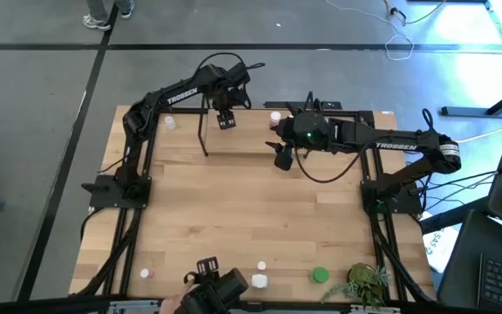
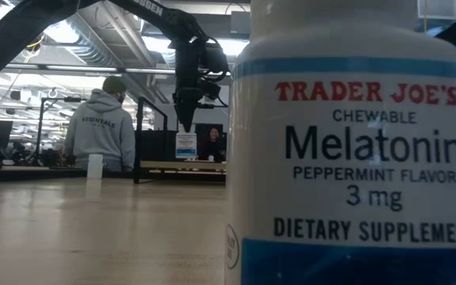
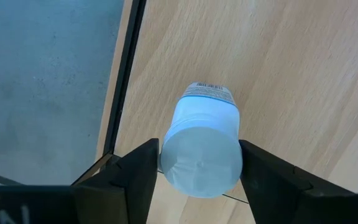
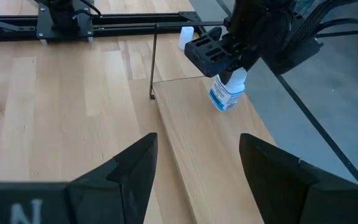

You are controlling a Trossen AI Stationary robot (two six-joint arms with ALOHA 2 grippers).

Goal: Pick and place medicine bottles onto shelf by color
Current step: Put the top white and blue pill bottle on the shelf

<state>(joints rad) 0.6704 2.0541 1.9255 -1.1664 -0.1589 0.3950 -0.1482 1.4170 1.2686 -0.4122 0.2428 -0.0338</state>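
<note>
Jaws of the left gripper (image 3: 194, 186) clamp a white, blue-labelled pill bottle (image 4: 226, 94) over the light wood shelf (image 4: 216, 155) (seemingly just above it); the right gripper (image 4: 197, 174) gapes empty beside

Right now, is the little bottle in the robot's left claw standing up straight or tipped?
Standing up straight. The white bottle is held upright in the left gripper above the shelf.

- Right at the low camera, a white bottle (image 2: 355, 150) is showing its label: "TRADER JOE'S CHEWABLE Melatonin PEPPERMINT FLAVOR 3 mg DIETARY SUPPLEMENT".
- My arms are showing "TROSSEN" in white: my left arm (image 1: 179, 93) and my right arm (image 1: 396, 144).
- Far behind, a person's grey hoodie (image 2: 101, 127) is reading "ESSENTIALS".
</note>
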